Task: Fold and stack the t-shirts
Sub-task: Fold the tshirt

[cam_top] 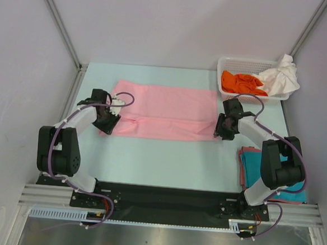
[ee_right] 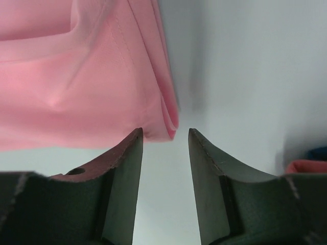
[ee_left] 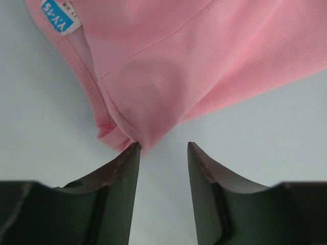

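Observation:
A light pink t-shirt [cam_top: 163, 111] lies folded into a long flat band across the middle of the table. My left gripper [cam_top: 108, 121] is open at its near left corner; in the left wrist view [ee_left: 162, 148] the collar end of the pink shirt [ee_left: 168, 66] lies just past the fingertips. My right gripper [cam_top: 221, 128] is open at the near right corner; in the right wrist view [ee_right: 164, 133] the folded edge of the shirt [ee_right: 82, 87] lies just ahead. A folded teal t-shirt [cam_top: 253, 165] on a red-orange one lies at the near right. Orange [cam_top: 242, 83] and white [cam_top: 282, 76] t-shirts sit in the basket.
The white lattice basket [cam_top: 235, 63] stands at the far right corner. Grey walls and metal frame posts enclose the table. The folded stack [cam_top: 281, 159] partly lies under my right arm's base.

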